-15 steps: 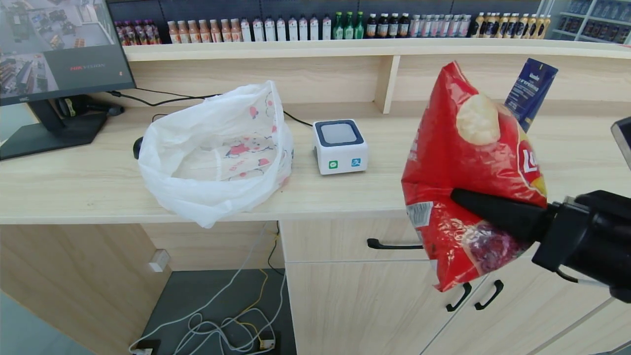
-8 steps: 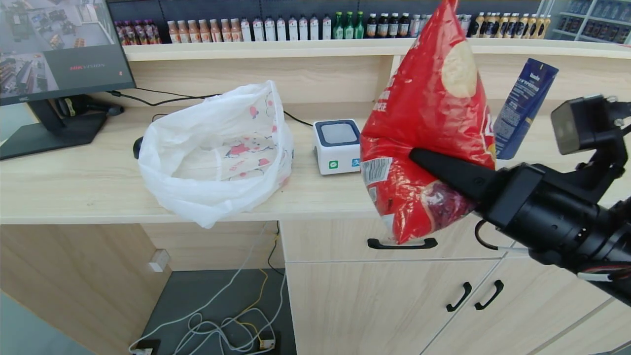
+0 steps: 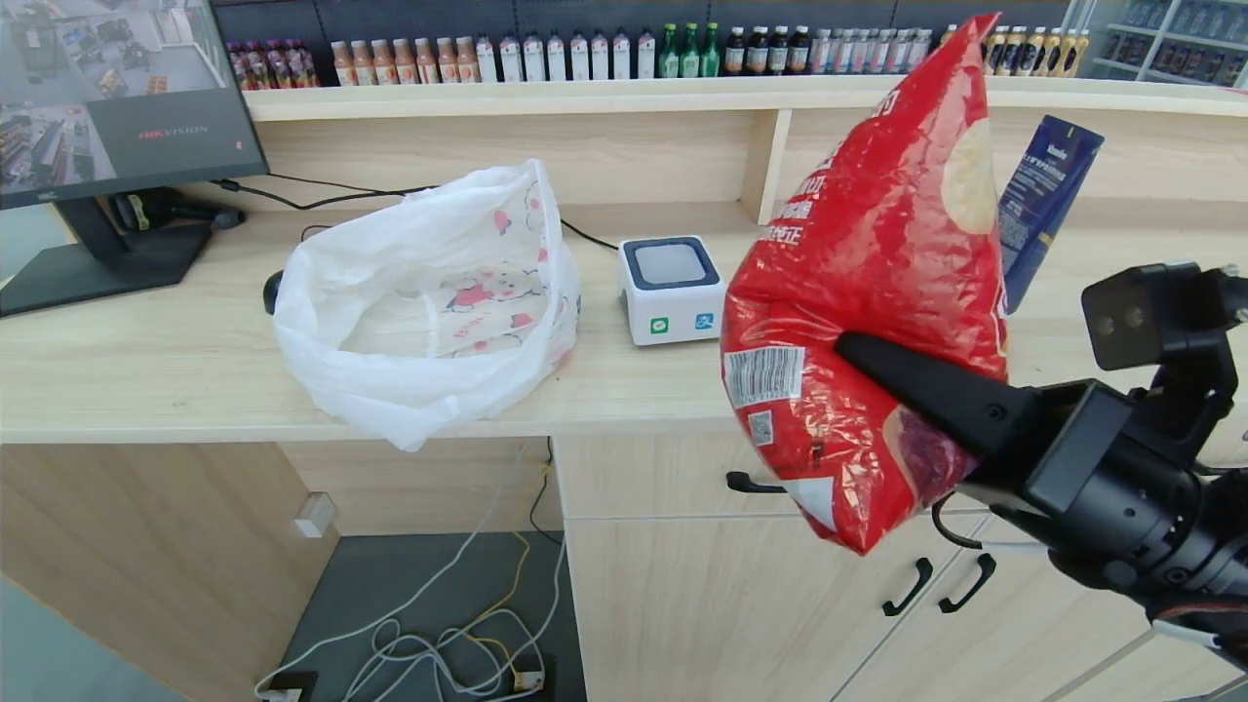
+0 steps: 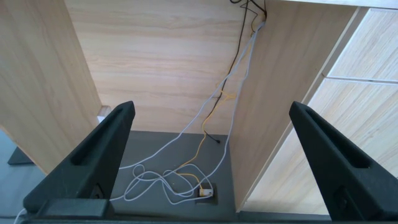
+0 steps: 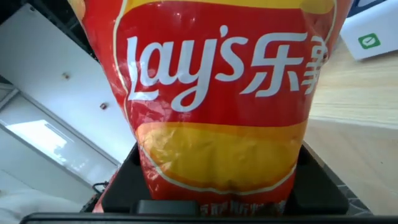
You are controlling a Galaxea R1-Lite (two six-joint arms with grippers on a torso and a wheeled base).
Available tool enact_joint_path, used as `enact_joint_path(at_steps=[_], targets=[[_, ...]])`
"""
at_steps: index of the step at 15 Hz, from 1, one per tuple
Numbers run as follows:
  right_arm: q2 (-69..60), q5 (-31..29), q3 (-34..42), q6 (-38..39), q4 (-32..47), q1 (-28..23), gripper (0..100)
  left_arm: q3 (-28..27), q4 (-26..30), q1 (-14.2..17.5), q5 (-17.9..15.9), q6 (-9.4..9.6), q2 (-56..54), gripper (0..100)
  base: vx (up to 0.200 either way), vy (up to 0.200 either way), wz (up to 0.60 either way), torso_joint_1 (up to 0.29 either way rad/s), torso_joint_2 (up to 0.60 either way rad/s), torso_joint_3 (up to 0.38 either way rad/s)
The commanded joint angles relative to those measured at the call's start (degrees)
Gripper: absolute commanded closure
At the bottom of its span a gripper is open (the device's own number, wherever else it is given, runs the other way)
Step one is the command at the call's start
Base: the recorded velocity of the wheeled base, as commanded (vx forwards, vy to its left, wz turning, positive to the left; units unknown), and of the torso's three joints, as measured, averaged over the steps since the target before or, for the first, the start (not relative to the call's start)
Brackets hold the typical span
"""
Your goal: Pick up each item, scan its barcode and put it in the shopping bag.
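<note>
Head view: right fingers [image 3: 912, 385] squeeze chip bag [image 3: 877, 244], up in air just right of scanner [image 3: 673, 288]. White shopping bag [image 3: 419, 302] on worktop [image 3: 146, 361], left of scanner. Down low, left fingers [image 4: 102, 152] wide apart above cables [image 4: 168, 180].

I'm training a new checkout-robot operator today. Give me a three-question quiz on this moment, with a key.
1. True or false: the shopping bag on the counter is tied shut.
2. What does the right hand grip? A) a green bottle B) a red chip bag C) a mouse
3. Fill in: the left hand is ____, holding nothing.
Key: 1 false; 2 B; 3 open.
</note>
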Motion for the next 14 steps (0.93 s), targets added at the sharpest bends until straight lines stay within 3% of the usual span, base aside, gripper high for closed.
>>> enact_joint_path(at_steps=[1, 10, 14], targets=[[0.48, 0.02, 1.47, 1.17, -1.46, 0.07, 100, 0.00, 0.00, 0.00, 0.01, -0.01, -0.02, 0, 0.000, 0.000, 0.00, 0.000, 0.00, 0.000], [-4.53, 0.02, 2.26, 12.77, -3.04, 5.70, 100, 0.00, 0.00, 0.00, 0.01, -0.01, -0.02, 0, 0.000, 0.000, 0.00, 0.000, 0.00, 0.000], [-5.05, -0.07, 2.70, 13.65, -3.04, 6.67, 100, 0.00, 0.00, 0.00, 0.01, -0.01, -0.02, 0, 0.000, 0.000, 0.00, 0.000, 0.00, 0.000]])
